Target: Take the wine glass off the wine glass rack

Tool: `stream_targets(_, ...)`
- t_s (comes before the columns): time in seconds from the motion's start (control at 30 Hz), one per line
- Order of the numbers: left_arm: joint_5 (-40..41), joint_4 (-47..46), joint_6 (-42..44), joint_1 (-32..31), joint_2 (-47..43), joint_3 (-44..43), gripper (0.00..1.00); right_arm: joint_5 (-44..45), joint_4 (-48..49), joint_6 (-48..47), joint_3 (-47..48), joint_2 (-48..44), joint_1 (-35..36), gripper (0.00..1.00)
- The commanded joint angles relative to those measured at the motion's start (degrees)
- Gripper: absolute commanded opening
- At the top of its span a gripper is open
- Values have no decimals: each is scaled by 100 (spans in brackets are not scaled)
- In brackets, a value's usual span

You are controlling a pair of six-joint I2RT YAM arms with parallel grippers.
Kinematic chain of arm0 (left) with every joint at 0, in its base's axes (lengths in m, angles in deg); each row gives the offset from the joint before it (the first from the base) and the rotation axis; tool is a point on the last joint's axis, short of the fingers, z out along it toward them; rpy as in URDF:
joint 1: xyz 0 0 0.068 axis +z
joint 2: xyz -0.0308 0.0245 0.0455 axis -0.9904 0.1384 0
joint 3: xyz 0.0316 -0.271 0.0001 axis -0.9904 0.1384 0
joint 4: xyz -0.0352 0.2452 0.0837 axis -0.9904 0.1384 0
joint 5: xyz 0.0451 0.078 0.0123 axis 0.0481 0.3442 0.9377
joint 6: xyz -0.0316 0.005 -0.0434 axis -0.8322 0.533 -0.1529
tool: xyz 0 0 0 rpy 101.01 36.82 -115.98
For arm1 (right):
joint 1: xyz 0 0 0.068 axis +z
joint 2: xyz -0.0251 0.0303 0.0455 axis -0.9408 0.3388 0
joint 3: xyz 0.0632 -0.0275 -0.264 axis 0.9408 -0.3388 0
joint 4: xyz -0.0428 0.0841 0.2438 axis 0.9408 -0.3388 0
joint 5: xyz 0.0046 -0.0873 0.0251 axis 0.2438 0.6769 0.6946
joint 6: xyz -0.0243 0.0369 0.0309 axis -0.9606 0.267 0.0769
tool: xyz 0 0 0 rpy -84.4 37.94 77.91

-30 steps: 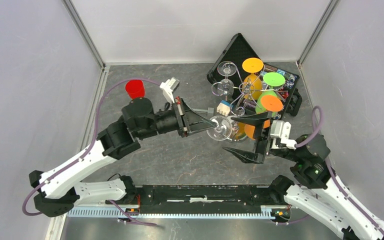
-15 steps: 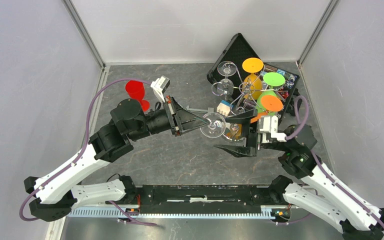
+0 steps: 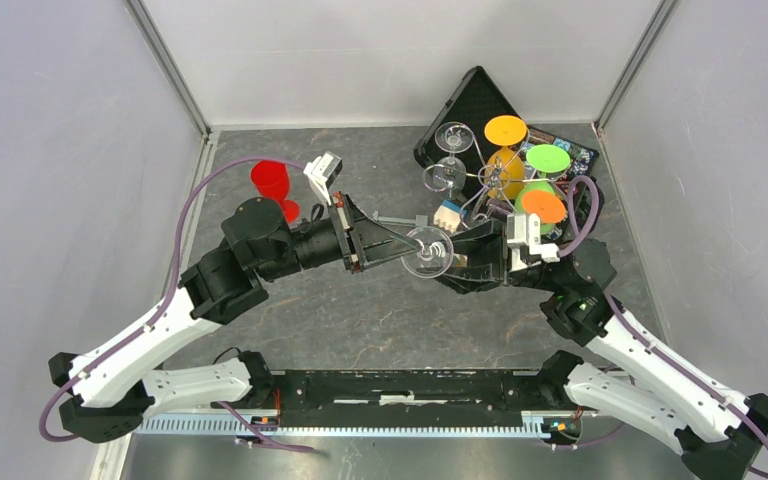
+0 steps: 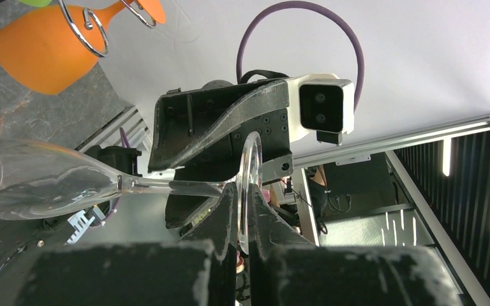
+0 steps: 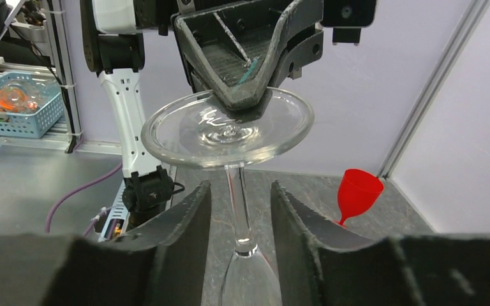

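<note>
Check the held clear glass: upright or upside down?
Upside down: the right wrist view shows the glass with foot on top, bowl below.

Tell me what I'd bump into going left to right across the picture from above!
red cup → left gripper → clear wine glass → green glass foot

The left gripper [image 4: 241, 197] and right gripper [image 5: 237, 191] hem the wine glass [image 3: 430, 255] in from both sides, bare table [image 3: 360, 320] lies open near and left of it, the wine glass rack [image 3: 485, 180], its hanging coloured glasses [image 3: 543, 205] and the black case [image 3: 470, 100] crowd the far right, and a red glass [image 3: 270, 180] stands far left.
</note>
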Motion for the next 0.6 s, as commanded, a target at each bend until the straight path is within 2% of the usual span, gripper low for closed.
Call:
stream_targets(0.0,-182,-529,-172,35,21,5,2,17,628,351,26,81,63,40)
stream_targets(0.1,-210,-579,-172,35,28,9,2,11,767,469,26,129,103,24)
stream_targets(0.13,-219,-582,-182,35,38,10,2,19,804,515,31,147,95,15)
stream_targets(0.17,-226,-587,-186,35,37,9,2,15,820,578,52,163,108,1)
stream_targets(0.23,-224,-608,-183,36,38,18,3,-65,820,615,95,216,120,0)
stream_targets(0.27,-211,-621,-187,35,31,27,8,-36,841,628,96,210,133,0)
stream_targets(0.33,-143,-609,-152,35,-10,59,31,114,899,640,68,172,142,0)
stream_targets(0.47,353,-252,185,57,-147,124,68,605,1146,758,27,41,141,0)
stream_targets(0.57,1127,249,440,119,-319,331,85,1335,1359,950,-3,-120,143,0)
